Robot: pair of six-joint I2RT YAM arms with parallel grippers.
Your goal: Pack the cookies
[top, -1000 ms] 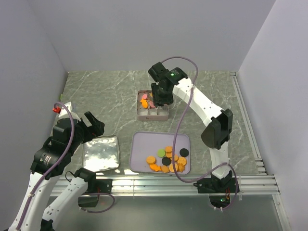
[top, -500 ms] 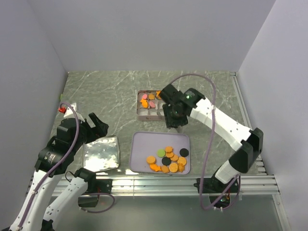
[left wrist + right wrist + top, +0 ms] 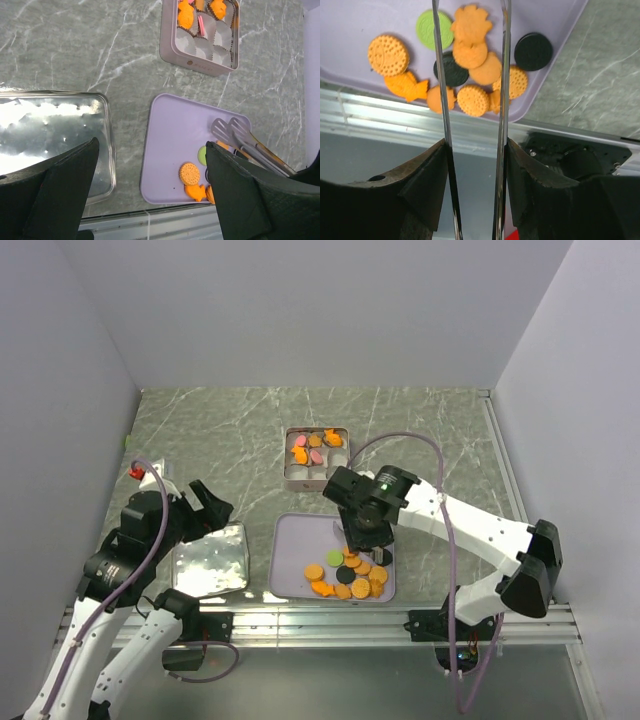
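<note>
The cookies (image 3: 350,575) lie heaped at the near right of a lilac tray (image 3: 300,545): orange rounds and fish shapes, one green, a few black. More cookies (image 3: 312,445) sit in the white paper cups of the square tin (image 3: 290,480). My right gripper (image 3: 366,532) is shut on metal tongs (image 3: 440,75), whose two arms straddle the cookies (image 3: 470,55). In the left wrist view the tongs' flat tips (image 3: 227,131) hang empty over the tray (image 3: 175,130). My left gripper (image 3: 151,150) is open and holds nothing, above the back right corner of the lid.
A shiny metal lid (image 3: 210,560) lies left of the tray, under my left arm. The aluminium rail (image 3: 330,618) runs along the near table edge just beyond the tray. Grey walls close in the left, back and right sides.
My right arm has swung the tongs from over the square tin back toward me, to above the cookie heap on the tray. The left arm has shifted slightly and stays open.
</note>
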